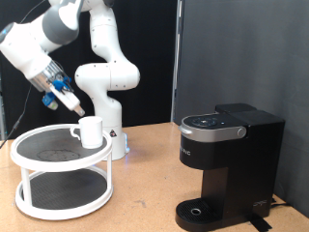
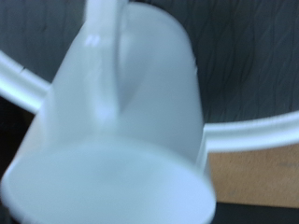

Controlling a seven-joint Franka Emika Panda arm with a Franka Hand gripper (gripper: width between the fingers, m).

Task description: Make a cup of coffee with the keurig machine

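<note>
The white cup [image 1: 91, 131] stands on the top tier of the white round stand [image 1: 39, 157], at the rim on the exterior view's right. My gripper [image 1: 72, 109] hangs just above and to the exterior view's left of the cup, close to its handle. In the wrist view the cup [image 2: 121, 121] fills the picture, blurred, with its handle [image 2: 101, 47] facing the camera; no fingers show there. The black keurig machine [image 1: 228, 162] stands at the exterior view's right with its lid down and its round drip base [image 1: 199, 212] bare.
The white two-tier stand's rim [image 2: 252, 131] crosses behind the cup in the wrist view. The robot's white base [image 1: 114, 140] stands right behind the stand. A dark curtain backs the wooden table [image 1: 145, 203].
</note>
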